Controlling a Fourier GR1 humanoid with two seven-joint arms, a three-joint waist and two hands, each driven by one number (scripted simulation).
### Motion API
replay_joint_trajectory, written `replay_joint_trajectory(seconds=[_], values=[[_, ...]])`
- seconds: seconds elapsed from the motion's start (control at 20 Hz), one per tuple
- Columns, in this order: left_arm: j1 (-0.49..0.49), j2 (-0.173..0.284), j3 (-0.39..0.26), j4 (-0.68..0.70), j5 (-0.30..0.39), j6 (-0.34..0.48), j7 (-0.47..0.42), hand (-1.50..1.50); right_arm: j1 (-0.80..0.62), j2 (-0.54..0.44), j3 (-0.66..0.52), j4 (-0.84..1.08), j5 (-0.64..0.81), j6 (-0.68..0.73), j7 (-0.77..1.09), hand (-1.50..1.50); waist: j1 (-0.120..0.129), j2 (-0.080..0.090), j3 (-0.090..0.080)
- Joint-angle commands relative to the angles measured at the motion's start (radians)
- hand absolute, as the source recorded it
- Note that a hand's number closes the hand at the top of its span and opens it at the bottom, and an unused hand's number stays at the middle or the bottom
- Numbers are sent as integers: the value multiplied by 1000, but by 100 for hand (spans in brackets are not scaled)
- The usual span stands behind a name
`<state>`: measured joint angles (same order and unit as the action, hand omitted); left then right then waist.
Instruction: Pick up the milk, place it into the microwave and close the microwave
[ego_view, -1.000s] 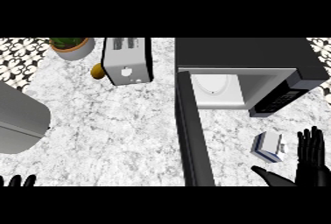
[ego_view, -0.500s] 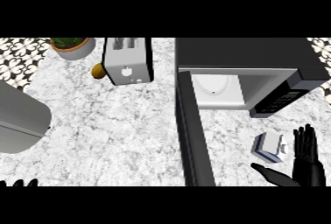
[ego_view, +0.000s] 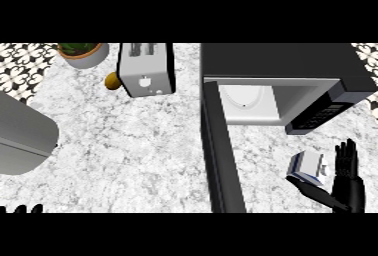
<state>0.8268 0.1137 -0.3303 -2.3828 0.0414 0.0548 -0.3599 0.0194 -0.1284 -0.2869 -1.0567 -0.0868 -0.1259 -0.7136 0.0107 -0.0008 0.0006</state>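
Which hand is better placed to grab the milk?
Right. The right hand is open beside the milk carton, thumb below it. The left hand barely shows at the far lower-left edge.

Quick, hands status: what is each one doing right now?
Left hand: only fingertips show at the lower left edge; cannot tell.
Right hand: open, fingers straight, beside the milk, not holding it.
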Motion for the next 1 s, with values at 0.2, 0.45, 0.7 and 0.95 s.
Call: replay_joint_trajectory(seconds=[0.2, 0.45, 0.7, 0.95], values=[[-26, -11, -18, 6, -12, 22, 24, -150, -72, -86, -93, 288, 3, -23, -116, -150, -2, 1, 0], [37, 36, 44, -1, 52, -34, -34, -150, -125, -97, -78, 401, -34, 158, -186, -150, 6, 0, 1], [-2, 18, 36, -6, 62, -15, 6, -150, -122, -110, 7, 469, -16, 457, -270, -150, 6, 4, 3], [18, 31, 48, -4, 63, -24, -2, -150, -185, -79, 4, 460, -18, 391, -336, 150, 3, 1, 1]])
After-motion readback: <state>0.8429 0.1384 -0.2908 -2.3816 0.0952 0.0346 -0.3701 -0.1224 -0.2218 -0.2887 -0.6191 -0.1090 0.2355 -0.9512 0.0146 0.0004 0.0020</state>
